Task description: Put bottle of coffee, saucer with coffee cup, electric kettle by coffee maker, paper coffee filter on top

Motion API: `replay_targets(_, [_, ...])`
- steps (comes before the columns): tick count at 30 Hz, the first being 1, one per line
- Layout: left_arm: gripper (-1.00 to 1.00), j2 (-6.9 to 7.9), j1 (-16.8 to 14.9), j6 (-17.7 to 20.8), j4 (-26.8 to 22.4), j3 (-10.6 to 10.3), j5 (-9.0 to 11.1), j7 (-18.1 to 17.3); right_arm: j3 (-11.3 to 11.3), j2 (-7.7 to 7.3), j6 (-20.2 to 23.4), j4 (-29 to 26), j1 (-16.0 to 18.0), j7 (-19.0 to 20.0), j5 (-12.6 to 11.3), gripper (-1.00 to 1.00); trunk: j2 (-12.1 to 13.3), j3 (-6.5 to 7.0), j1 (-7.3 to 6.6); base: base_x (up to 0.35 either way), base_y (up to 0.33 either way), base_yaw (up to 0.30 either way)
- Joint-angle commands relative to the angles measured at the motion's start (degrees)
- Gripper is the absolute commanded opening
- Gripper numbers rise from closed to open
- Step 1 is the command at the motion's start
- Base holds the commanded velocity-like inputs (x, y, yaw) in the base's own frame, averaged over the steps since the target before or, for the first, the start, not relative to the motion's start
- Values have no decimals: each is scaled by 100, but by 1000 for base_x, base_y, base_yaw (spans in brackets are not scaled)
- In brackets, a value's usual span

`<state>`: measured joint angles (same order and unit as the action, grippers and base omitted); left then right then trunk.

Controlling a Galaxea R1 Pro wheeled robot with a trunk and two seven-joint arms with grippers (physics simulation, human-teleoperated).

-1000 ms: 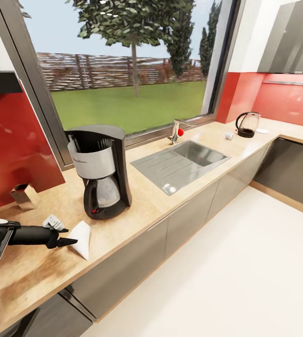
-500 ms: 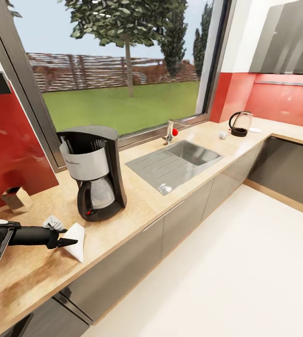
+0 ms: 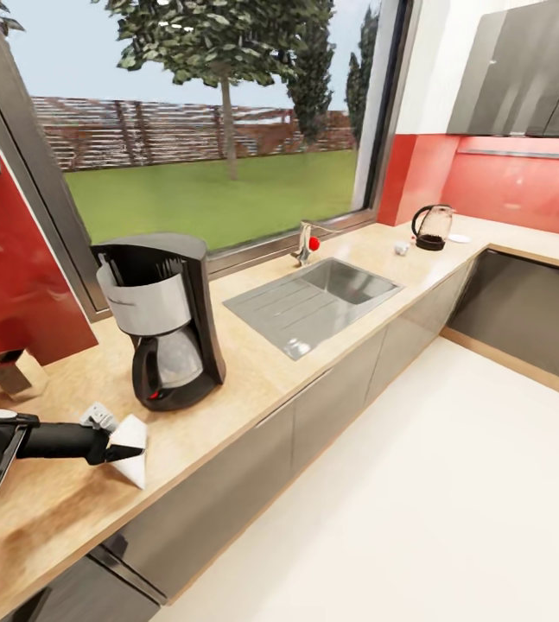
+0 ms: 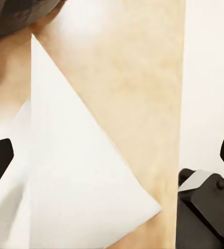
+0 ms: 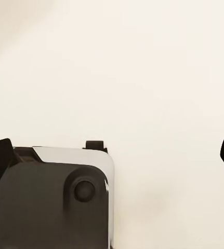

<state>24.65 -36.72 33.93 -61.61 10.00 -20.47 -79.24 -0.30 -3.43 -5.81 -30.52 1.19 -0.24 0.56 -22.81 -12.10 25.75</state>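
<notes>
No lettering is readable on the coffee maker [image 3: 162,320], which stands near the countertop's [image 3: 253,380] back edge. The left gripper [image 3: 128,451] reaches the paper coffee filter [image 3: 130,447] by the front edge; its jaws look spread, grip unclear. The electric kettle [image 3: 431,228] sits in the far corner. The camera has panned since earlier. The right gripper's [image 5: 112,155] jaws gape over floor [image 5: 143,67].

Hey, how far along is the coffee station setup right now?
Done: the coffee maker stands on the countertop. In hand: the left hand is at the white paper filter lying near the counter edge; a grip isn't clear. Left: filter onto the maker, and the electric kettle is far down the counter past the sink. Coffee bottle, saucer and cup are unplaced.
</notes>
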Motion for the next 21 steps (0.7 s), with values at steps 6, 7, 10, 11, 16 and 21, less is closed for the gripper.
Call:
replay_targets(6, [100,-4,13,57,7,11,-45,-47,-2,0,-16,2,4,-2,6,100,-11,-11,3,0,0,-38])
replay_targets(7, [100,-4,14,55,8,11,-45,-47,-2,0,-16,2,4,-2,6,100,-11,-11,3,0,0,-9])
replay_targets(10, [100,-4,26,58,10,11,-45,-47,0,0,-15,2,4,-2,6,100,-11,-11,3,0,0,-5])
replay_targets(11, [100,-4,51,58,10,11,-47,-47,0,0,-16,2,4,-2,6,100,-11,-11,3,0,0,-2])
replay_targets(16, [100,-4,167,53,9,11,-53,-40,0,0,-16,2,4,-2,6,100,-11,-11,3,0,0,-1])
replay_targets(21, [100,-4,203,20,9,11,-54,-41,0,0,-16,2,4,-2,6,100,-11,-11,3,0,0,0])
